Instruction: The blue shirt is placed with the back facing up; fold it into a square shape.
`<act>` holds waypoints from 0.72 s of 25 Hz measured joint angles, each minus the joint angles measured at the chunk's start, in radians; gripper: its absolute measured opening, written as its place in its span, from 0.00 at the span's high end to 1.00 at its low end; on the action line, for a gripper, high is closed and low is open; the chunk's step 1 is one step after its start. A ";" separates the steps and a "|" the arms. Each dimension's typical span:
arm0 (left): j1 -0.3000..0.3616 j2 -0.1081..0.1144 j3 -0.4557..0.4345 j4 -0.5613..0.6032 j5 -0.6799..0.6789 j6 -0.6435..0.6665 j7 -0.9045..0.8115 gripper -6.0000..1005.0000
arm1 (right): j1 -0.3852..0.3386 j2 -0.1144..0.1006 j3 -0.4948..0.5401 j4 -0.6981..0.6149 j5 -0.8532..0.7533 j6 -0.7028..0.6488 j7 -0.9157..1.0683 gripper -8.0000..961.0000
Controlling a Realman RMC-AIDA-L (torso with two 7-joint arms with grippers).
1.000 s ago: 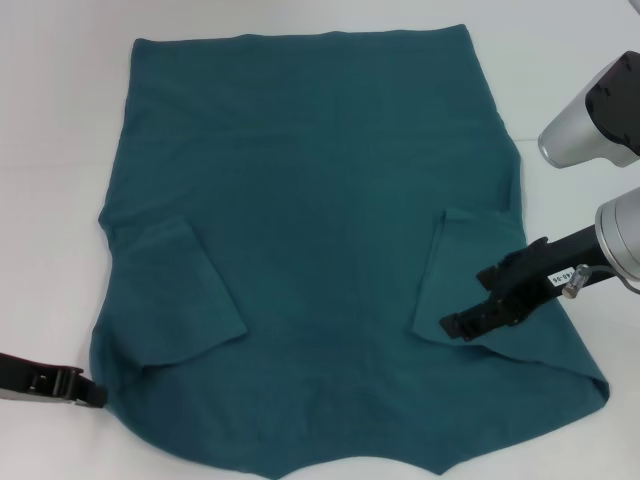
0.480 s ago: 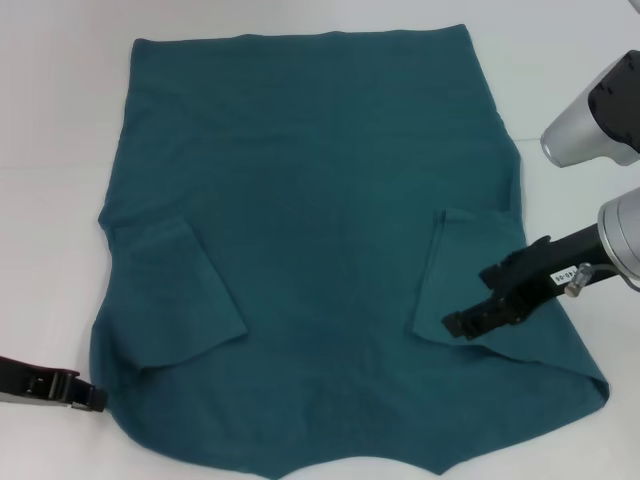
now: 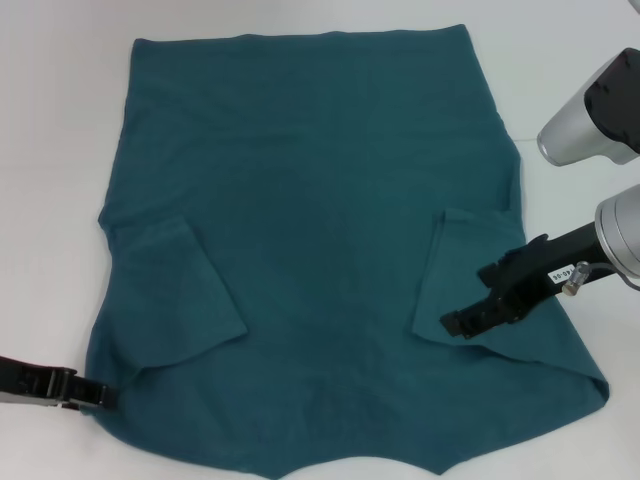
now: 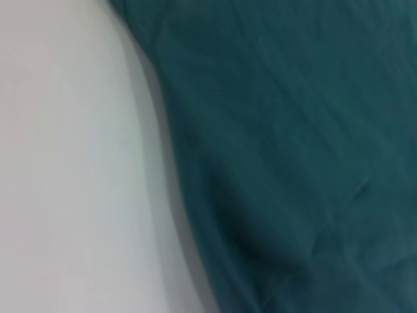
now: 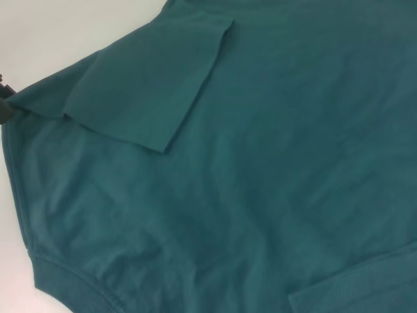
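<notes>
The blue shirt [image 3: 310, 220] lies flat on the white table, plain side up, with both short sleeves folded inward onto the body. The left sleeve flap [image 3: 175, 290] and the right sleeve flap [image 3: 470, 260] lie flat. My left gripper [image 3: 100, 395] rests low at the near left, its tip touching the shirt's shoulder edge; it also shows as a dark shape [image 5: 4, 107] at the cloth's corner in the right wrist view. Over the lower end of the right sleeve flap sits my right gripper [image 3: 455, 325]. The left wrist view shows only the shirt's edge [image 4: 195, 215] against the table.
The white table [image 3: 50, 150] surrounds the shirt on all sides. The shirt's ribbed collar [image 5: 71, 287] lies at the near edge. My right arm's grey upper links [image 3: 595, 120] stand at the far right, beside the shirt.
My left gripper has opened a little at the shoulder edge. The right gripper and the shirt have stayed where they were.
</notes>
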 joint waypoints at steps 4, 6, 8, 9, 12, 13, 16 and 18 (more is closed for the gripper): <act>0.005 0.001 0.001 -0.002 0.002 -0.017 0.000 0.58 | 0.000 0.000 0.000 0.000 0.000 0.000 0.000 0.02; 0.007 0.000 0.002 -0.007 0.002 -0.021 0.000 0.51 | -0.001 0.001 -0.001 0.002 0.000 0.000 0.000 0.02; 0.007 0.000 0.003 -0.014 0.002 -0.022 0.000 0.42 | -0.001 0.001 -0.001 0.002 0.000 0.000 0.000 0.02; 0.007 0.000 0.003 -0.017 0.002 -0.022 0.000 0.37 | -0.001 0.001 -0.002 0.003 0.000 0.000 0.000 0.02; 0.006 0.000 0.005 -0.028 0.002 -0.022 0.000 0.32 | -0.001 0.001 -0.002 0.008 0.000 0.000 0.000 0.02; 0.005 0.000 0.006 -0.032 0.002 -0.022 0.000 0.32 | -0.001 0.002 -0.002 0.010 0.000 0.000 0.000 0.02; 0.002 0.000 0.008 -0.037 0.002 -0.020 0.000 0.32 | 0.000 0.002 -0.002 0.013 0.000 0.000 -0.001 0.02; -0.001 -0.001 0.008 -0.038 0.002 -0.020 0.000 0.32 | 0.000 0.002 -0.002 0.013 0.000 0.000 -0.001 0.02</act>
